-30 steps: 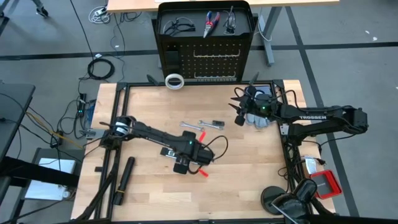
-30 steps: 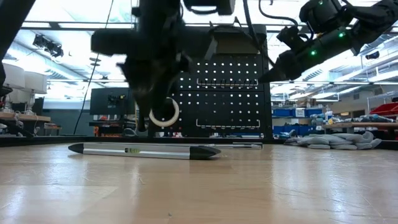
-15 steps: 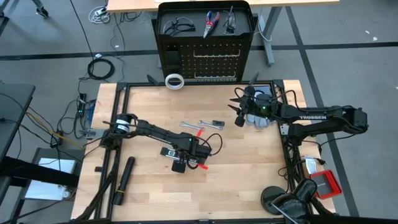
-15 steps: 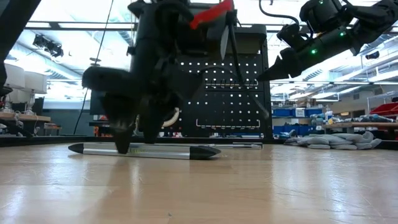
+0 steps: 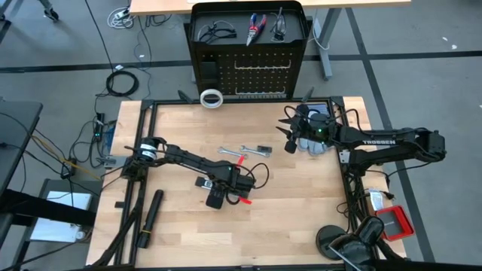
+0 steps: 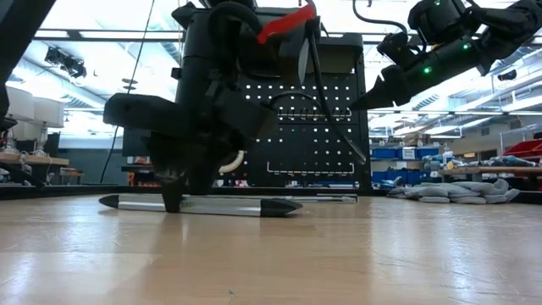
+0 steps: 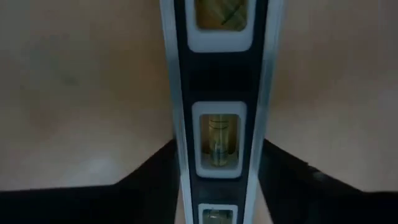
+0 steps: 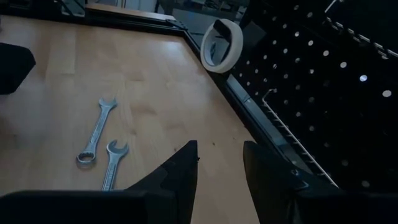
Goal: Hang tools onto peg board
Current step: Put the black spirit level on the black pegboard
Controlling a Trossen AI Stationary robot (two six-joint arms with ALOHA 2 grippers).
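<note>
Left end effector [image 5: 216, 197]: high view; low over the middle of the wooden surface [image 5: 181, 241], its fingers straddling the black strip with white squares; whether they pinch it or stand just clear, I cannot tell
Right end effector [image 5: 288, 140]: high view; held above the surface's far right corner, fingers a little apart, nothing between them
Peg board [image 5: 248, 75]: high view; upright beyond the far edge; black-framed glasses [image 5: 213, 31] and red-and-blue-handled pliers [image 5: 254, 27] on its top shelf; white tape ring [image 5: 212, 98] at its foot
Silver wrenches [image 5: 244, 151]: high view; flat mid-surface, between the two arms
Black strip with white squares [image 6: 196, 204]: low view; lying flat on the surface, a left fingertip [image 6: 173, 200] touching down at it
Black strip, close: left wrist view; runs between the two dark fingers [image 7: 152, 177], level vials [image 7: 218, 142] showing
Right wrist view: two wrenches side by side, tape ring against the board
</note>
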